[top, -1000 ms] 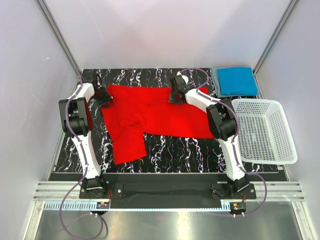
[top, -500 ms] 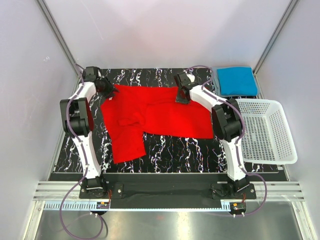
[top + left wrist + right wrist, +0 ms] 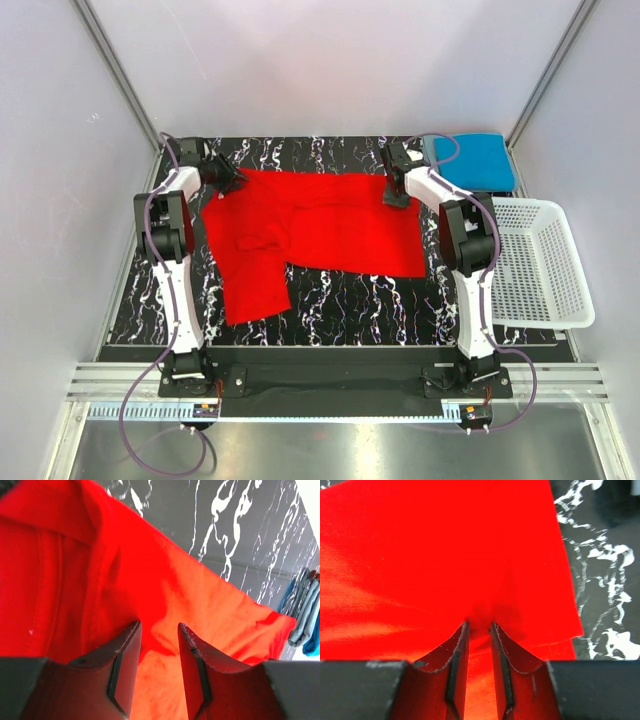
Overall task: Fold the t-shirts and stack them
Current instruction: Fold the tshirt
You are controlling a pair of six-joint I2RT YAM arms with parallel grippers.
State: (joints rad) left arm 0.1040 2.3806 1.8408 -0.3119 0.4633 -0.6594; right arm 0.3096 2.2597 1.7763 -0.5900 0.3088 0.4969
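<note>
- Top view: the red shirt (image 3: 320, 235) lies spread over the far half of the worktop (image 3: 350, 300), with one part trailing toward the near-left.
  - Its far edge is drawn straight between the left gripper (image 3: 228, 180), near the far-left corner, and the right gripper (image 3: 398, 192), toward the far-right.
  - The blue shirt (image 3: 472, 160) sits folded in the far-right corner, just beside the right arm. The basket (image 3: 520, 203) hangs off the right edge.
  - I'd worry about a wide swing of that arm knocking the folded shirt askew.
  - There is also a rumpled lump left of the red shirt's middle, which would get trapped inside any fold made now.
- Left wrist view: the left gripper's (image 3: 159, 630) jaws stand partly closed over the red cloth, with no thick fold pinched between them.
  - A grey-blue shirt (image 3: 301, 622) shows folded at the far right of this view.
  - A lumpy bite here could slide out if the two arms pull unevenly, and the shirt would then skew.
- Right wrist view: the right gripper's (image 3: 479, 626) jaws are nearly together, and the cloth puckers at their tips close to the shirt's side edge.
  - That bite looks thin to me. Lifting or tugging hard could pull it free, dropping that side and leaving the fold lopsided.
</note>
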